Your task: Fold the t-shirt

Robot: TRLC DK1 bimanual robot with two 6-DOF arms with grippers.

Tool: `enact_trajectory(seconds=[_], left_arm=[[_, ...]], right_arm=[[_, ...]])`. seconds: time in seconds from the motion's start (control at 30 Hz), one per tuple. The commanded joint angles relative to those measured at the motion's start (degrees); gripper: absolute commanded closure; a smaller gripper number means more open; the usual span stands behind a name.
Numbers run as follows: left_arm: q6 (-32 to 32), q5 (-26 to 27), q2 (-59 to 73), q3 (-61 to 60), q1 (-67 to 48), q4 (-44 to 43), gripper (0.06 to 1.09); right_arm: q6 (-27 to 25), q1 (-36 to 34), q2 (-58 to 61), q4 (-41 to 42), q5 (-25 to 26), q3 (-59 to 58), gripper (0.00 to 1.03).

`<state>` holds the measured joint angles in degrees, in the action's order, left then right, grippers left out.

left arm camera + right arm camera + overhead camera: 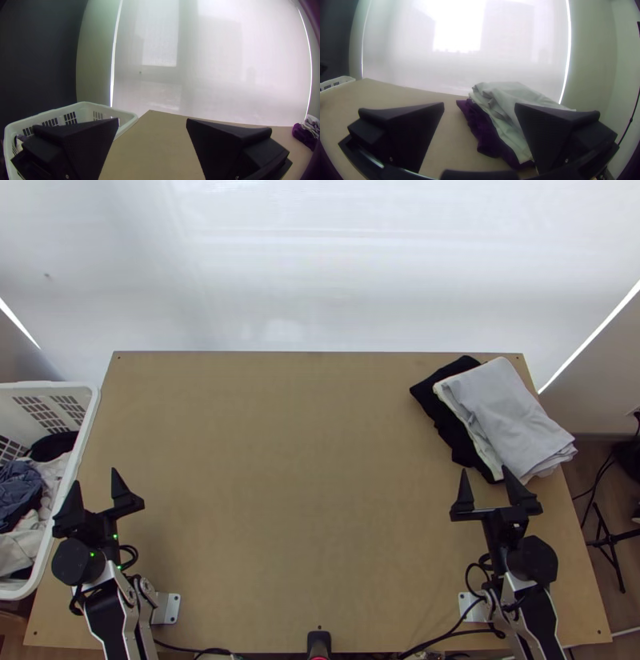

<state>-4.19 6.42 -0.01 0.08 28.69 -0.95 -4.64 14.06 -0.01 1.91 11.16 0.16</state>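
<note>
- White blind (320, 260) spans the whole far side beyond the table, light coming through it.
- Light wooden table (280, 500), its middle a plain brown sheet.
- White plastic laundry basket (92, 412), slotted, just beside the table's left edge; inside lie bunched garments: a blue-grey one (20, 488), a black one (54, 444) and some whitish cloth (50, 470).
- Stack of folded clothes at the table's far right corner: a dark piece (438, 400) underneath, black in the top view and purple in the right wrist view; a cream layer (466, 424) over it; a light grey piece (504, 412) on top, folded, its near right end reaching past the table's edge. Which piece, here or in the basket, is the t-shirt, I cannot tell.
- Left gripper (96, 476), at the table's left side near the basket: fingers spread wide, released, nothing between them.
- Right gripper (485, 470), at the stack's near side: fingers also wide apart and holding nothing. In the top view one fingertip overlaps the stack's near edge; whether they touch, I cannot tell.
- Thin black stand (610, 544) on the floor, right of the table.
</note>
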Motion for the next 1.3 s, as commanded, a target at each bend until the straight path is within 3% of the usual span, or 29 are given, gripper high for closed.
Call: enact_trajectory(seconds=[0.0, 0.33, 0.47, 0.67, 0.8, 0.9, 1.27], left_arm=[[-4.34, 0.00, 0.01, 0.01, -0.47, -0.02, 0.10], [-4.34, 0.00, -0.16, 0.01, -1.09, -0.28, 0.10], [-0.38, -1.41, -0.16, 0.98, -1.09, 0.16, 0.10], [3.04, -1.32, 1.59, 13.55, -2.41, 15.01, 0.10], [2.52, -5.27, 13.90, 27.61, -1.35, 21.78, 0.10], [2.52, -9.93, 21.02, 36.22, 2.16, 21.08, 0.10], [7.35, -10.19, 58.11, 71.99, 31.34, 17.91, 0.10]], right_arm=[[2.71, 0.35, 0.01, 0.02, 0.00, 0.01, 0.05], [3.41, -0.09, 0.01, 0.02, 0.00, 0.01, 0.05], [4.56, -0.09, -0.08, 0.02, 0.00, 0.01, 0.05], [4.56, -1.67, 0.01, -0.07, 0.00, 0.01, 0.05], [3.85, -3.34, 0.45, -0.15, 0.00, 0.01, 0.05], [2.10, -4.57, 0.45, -0.24, 0.00, 0.01, 0.05], [-2.47, -12.75, 2.21, -0.51, 0.00, 0.10, 0.05]])
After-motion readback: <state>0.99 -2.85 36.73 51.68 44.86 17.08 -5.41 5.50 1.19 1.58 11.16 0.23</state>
